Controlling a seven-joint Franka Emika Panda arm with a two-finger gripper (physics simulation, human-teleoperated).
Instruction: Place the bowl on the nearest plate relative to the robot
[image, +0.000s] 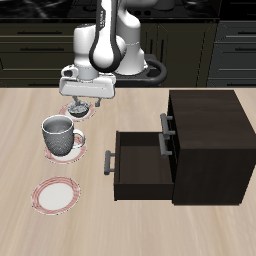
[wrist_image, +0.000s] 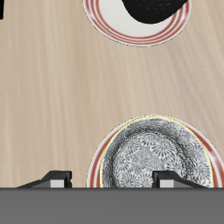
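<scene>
Pale wooden worktop (image: 20, 160). Carries: dark cabinet (image: 210, 140), drawer open; red-rimmed plate (image: 55, 194) nearest front edge; grey patterned bowl (image: 68, 153) farther back.

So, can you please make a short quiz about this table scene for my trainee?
1. True or false: the drawer is shut.
2. What stands between the bowl and the plate nearest the table's front edge?
3. The gripper hangs over: A the bowl, B that plate, C the drawer.
Key: 1 false; 2 the mug; 3 A.
</scene>
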